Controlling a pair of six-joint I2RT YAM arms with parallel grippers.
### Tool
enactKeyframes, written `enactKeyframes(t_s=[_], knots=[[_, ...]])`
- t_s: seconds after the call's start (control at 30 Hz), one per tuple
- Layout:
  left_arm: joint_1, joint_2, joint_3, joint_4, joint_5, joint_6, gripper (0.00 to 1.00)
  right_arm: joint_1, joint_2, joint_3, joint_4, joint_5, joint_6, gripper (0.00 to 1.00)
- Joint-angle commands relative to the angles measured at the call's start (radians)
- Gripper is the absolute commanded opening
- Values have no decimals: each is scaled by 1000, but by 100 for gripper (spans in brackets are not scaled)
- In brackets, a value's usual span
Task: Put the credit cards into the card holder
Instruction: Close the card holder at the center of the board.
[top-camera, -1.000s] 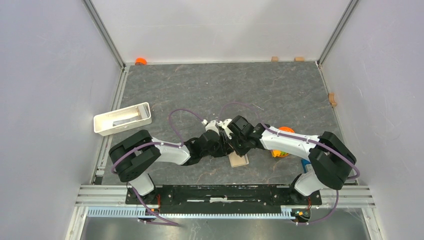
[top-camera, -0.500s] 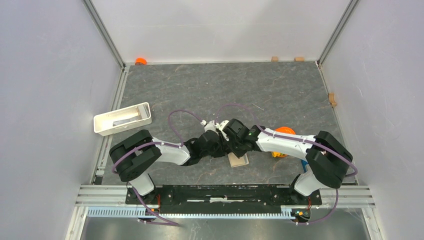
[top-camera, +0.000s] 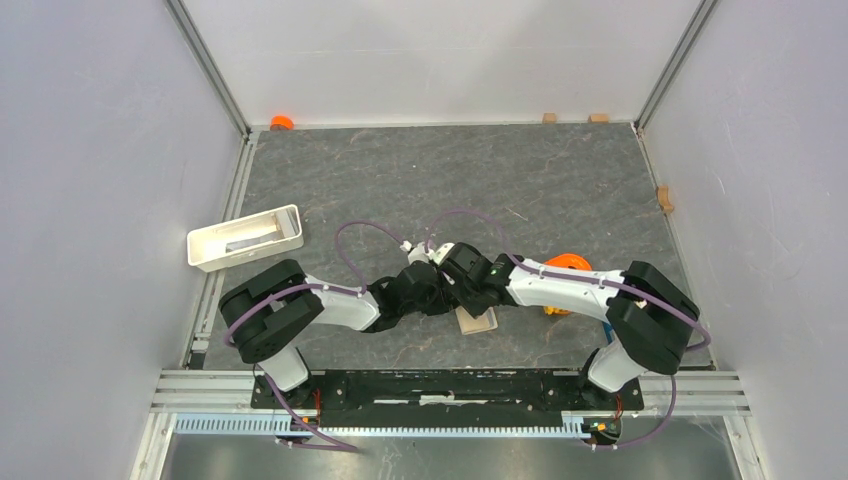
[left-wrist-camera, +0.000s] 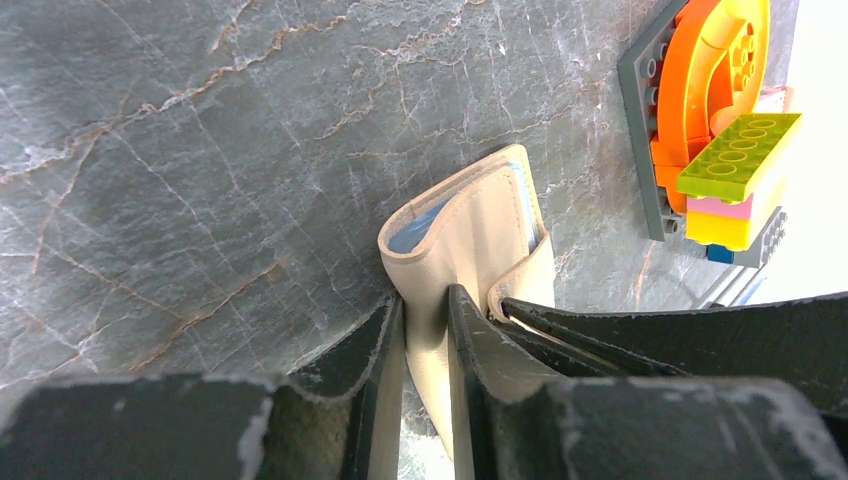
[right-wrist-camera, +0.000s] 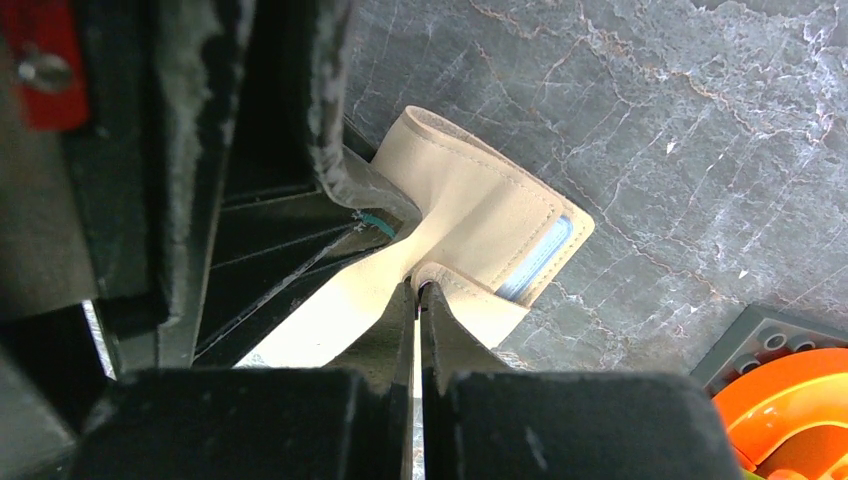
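Holder (top-camera: 478, 321) sits near the middle of the table's (top-camera: 400, 170) near edge, just in front of the two arm bases, with both arms bent inward over it. It is beige-tan stitched leather, partly folded, with one wall standing up on edge in the left wrist view (left-wrist-camera: 470, 225). A pale blue strip shows inside the fold (right-wrist-camera: 535, 262); I cannot tell whether it is a card or only the pocket.

The left gripper (left-wrist-camera: 425, 300) comes in low from the near side. Its jaws are narrowly parted, one on each face of the upright wall, and the leather fills the gap between them, so it pinches the holder at the fold. The right gripper (right-wrist-camera: 417, 288) reaches in from the right with its jaws pressed flat together. The short tab of the holder curls up to their tips and looks nipped there, though the contact is mostly hidden by the fingers themselves.

Toy bricks (left-wrist-camera: 700, 110) lie just right of the holder, toward the right edge: an orange arch on a grey plate, with lime, pink, yellow and blue pieces stacked beside it. A white tray (top-camera: 245, 238) sits well apart by the left edge.
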Motion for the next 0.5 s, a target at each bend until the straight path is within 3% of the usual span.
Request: enactKeyframes(t_s=[0.0, 0.47], knots=[[-10, 63, -26, -63, 10, -17, 25, 54, 169, -61, 65, -270, 82, 0], [-13, 73, -103, 103, 28, -85, 12, 66, 285, -75, 144, -395, 228, 0]])
